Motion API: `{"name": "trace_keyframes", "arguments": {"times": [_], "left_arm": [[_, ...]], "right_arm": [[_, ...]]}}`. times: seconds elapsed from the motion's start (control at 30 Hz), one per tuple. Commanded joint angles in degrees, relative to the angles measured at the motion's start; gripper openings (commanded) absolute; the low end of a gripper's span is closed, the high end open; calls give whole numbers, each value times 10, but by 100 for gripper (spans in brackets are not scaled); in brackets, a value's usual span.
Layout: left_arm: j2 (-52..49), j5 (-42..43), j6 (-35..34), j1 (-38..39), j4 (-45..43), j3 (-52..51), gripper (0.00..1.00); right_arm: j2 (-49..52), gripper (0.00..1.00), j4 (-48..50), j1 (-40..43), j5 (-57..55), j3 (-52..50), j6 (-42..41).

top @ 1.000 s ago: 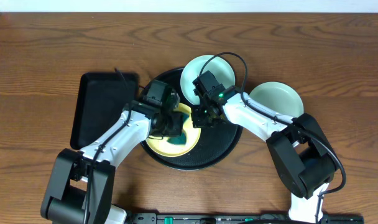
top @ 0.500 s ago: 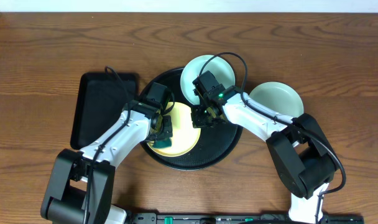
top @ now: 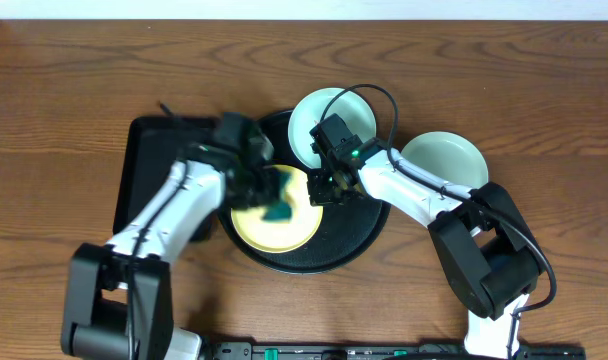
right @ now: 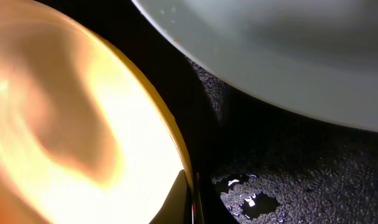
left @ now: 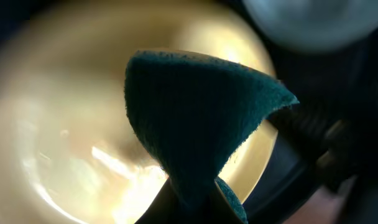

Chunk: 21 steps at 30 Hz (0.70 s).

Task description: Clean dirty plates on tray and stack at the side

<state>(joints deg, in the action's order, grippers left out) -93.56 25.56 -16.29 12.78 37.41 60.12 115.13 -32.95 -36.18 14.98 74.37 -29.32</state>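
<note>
While the yellow plate (top: pixel 296 230) lies towards the front left of the round black tray (top: pixel 362 236), directly beneath the left jaws pinching a teal cloth (left: pixel 195 124), the right jaws, pressed together, nip its right rim.

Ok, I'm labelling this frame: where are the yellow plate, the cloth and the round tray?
yellow plate (top: pixel 284 232), overhead, bare lower part.
cloth (left: pixel 195 124), left wrist, middle of the fold.
round tray (top: pixel 356 232), overhead, bare right side.
</note>
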Motion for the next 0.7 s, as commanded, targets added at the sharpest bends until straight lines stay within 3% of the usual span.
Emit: {"name": "trace_keyframes", "arguments": {"times": [0.0, 0.3, 0.67], "left_arm": [[30, 17, 13, -60, 12, 51, 7], [90, -2, 16, -200, 54, 76, 7], [93, -126, 17, -238, 104, 76, 7]], "right_arm": [[9, 1, 6, 3, 12, 9, 14], [-60, 1, 2, 1, -21, 9, 115], [-171, 1, 4, -40, -266, 9, 189]]}}
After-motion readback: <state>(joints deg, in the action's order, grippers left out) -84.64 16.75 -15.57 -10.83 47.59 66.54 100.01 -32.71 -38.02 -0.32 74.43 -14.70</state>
